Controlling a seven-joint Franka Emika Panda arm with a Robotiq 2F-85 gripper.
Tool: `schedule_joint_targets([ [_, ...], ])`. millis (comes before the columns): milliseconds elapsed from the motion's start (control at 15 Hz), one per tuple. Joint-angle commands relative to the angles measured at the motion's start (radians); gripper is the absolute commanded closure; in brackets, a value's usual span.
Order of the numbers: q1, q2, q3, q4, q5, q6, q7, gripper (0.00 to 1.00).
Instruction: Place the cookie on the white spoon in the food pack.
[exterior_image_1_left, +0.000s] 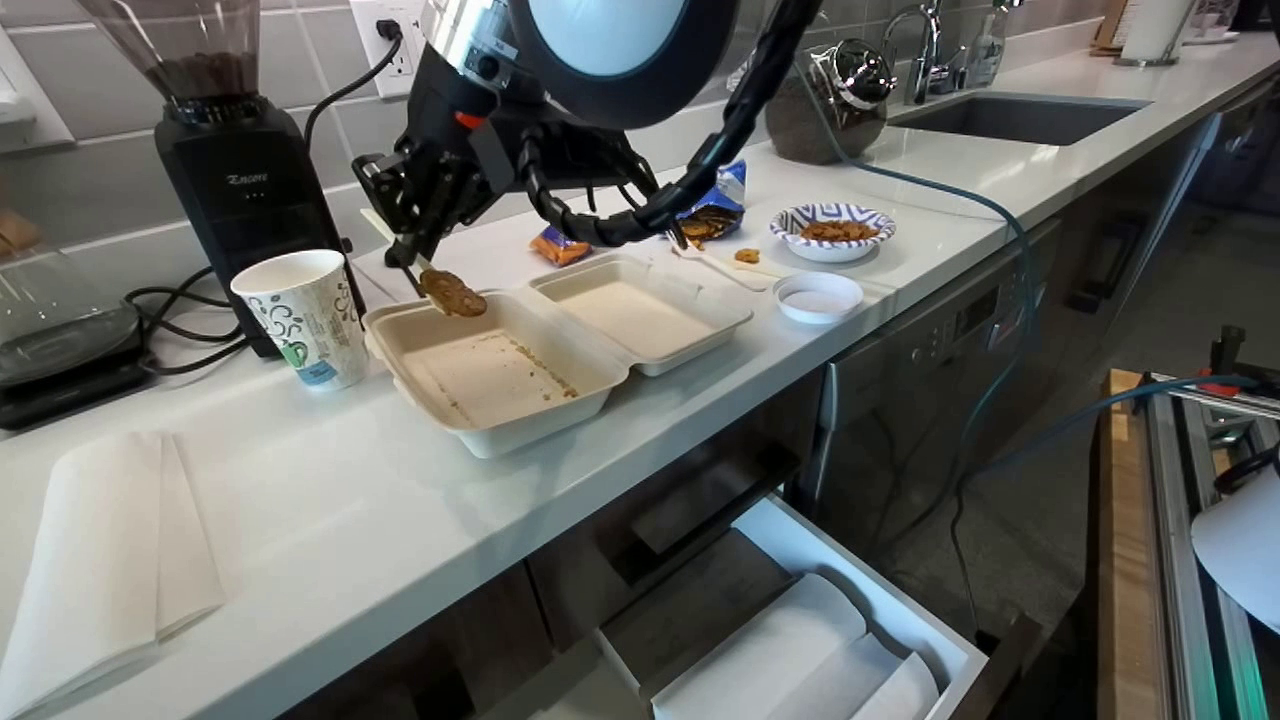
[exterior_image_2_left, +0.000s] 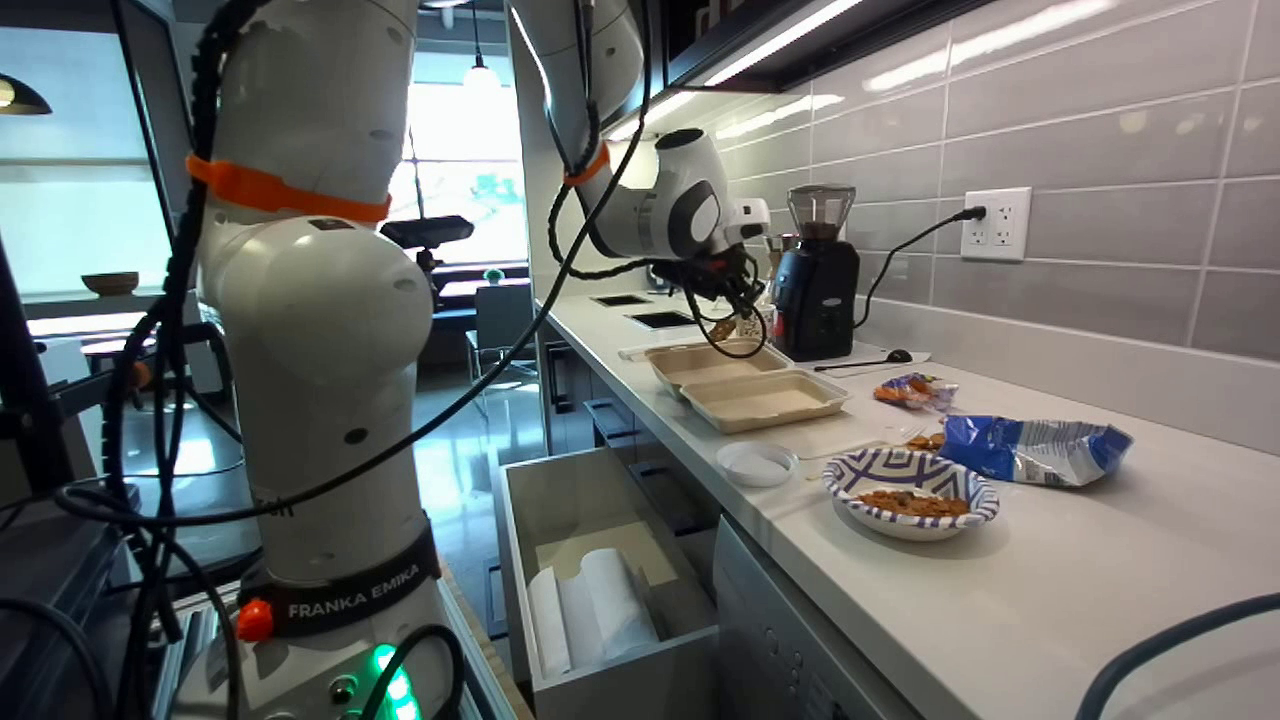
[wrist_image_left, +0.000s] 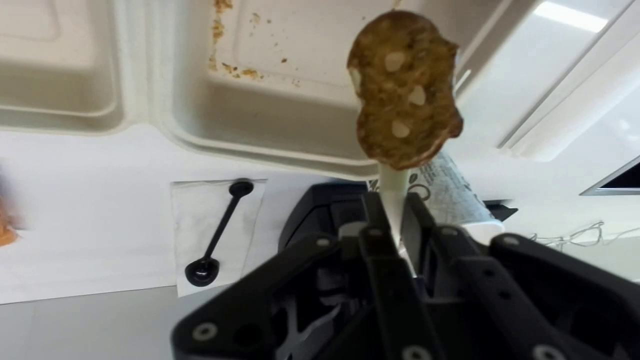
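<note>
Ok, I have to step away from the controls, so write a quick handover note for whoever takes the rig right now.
Gripper: shut on the white spoon by its handle.
Cookie: on the white spoon, above the half of the open food pack nearer the paper cup, close to that half's edge.
Done: white spoon gripped, cookie on it.
Left: cookie not yet in the food pack; probably ease it further in, lower, then tip the white spoon.

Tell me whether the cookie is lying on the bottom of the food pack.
No, in the wrist view the cookie sits on the white spoon that the gripper holds.
</note>
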Motion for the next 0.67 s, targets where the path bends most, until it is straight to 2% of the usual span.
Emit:
schedule_joint_targets([
  [0, -0.070, -0.008, 0.081, -0.027, 0.041, 0.042, -0.058, 0.97],
  [600, -0.196, -0.012, 0.186, -0.066, 0.004, 0.192, -0.100, 0.97],
])
